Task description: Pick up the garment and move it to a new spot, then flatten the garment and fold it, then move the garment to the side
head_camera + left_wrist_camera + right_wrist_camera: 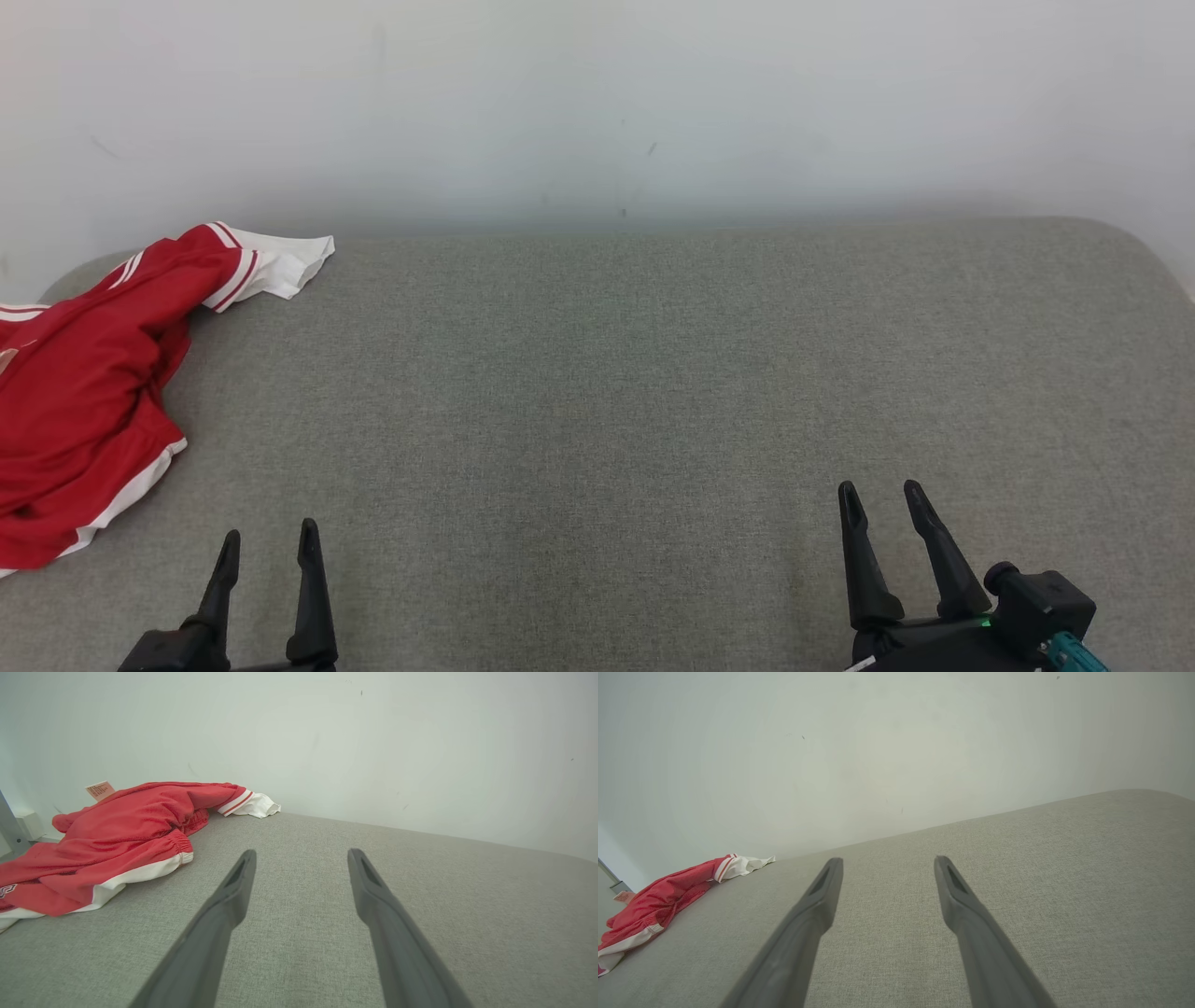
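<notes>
One crumpled red garment (84, 401), white-trimmed.

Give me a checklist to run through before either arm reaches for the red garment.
1. Left gripper open and holding nothing: ok.
2. Right gripper open and holding nothing: ok.
3. Red garment found, lying at the left end of the grey surface: ok.
4. Whole garment inside the head view: not ok, its left part runs past the picture's edge.
5. Only bare grey fabric between the left gripper and the garment: ok.
6. Garment flat enough to fold: not ok, it is bunched, with its white-tipped end stretched along the wall.
</notes>
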Controlling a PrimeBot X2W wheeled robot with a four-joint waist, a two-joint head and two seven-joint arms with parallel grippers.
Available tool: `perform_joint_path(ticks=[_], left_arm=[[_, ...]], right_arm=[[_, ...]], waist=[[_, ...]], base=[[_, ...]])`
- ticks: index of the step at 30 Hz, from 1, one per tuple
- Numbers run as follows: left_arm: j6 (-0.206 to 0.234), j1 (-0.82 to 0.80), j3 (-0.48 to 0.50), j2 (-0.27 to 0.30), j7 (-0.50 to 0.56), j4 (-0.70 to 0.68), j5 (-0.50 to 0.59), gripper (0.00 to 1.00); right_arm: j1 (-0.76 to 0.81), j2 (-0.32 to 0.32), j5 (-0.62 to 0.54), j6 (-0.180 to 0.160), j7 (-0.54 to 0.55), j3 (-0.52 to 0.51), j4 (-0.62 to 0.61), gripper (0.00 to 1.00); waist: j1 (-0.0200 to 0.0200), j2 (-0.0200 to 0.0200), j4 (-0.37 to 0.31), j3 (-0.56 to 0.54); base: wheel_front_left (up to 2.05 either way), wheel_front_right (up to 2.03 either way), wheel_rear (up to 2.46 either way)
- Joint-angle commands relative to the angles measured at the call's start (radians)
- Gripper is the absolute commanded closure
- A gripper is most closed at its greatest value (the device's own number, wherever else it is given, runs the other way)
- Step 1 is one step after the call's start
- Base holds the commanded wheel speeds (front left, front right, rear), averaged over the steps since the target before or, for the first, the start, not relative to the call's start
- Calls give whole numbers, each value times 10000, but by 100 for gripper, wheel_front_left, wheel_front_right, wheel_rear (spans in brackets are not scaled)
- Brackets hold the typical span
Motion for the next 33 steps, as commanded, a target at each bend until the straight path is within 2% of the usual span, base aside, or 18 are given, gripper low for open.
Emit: perform_joint_path(ticks=[1, 24, 33], left_arm=[[-27, 38, 12, 11, -107, -75, 270, 0], [-208, 182, 342, -89, -528, 49, 1718, 0], [-275, 256, 559, -134, -549, 105, 1694, 0]], right_arm=[[67, 3, -304, -17, -113, 23, -58, 0], [286, 7, -1756, -20, -515, -245, -9, 0], [341, 9, -1513, -21, -529, -446, 23, 0]], waist=[[0, 0, 12, -7], [0, 0, 150, -129], [0, 0, 149, -161]], base=[[0, 0, 0], [0, 0, 0], [0, 0, 0]])
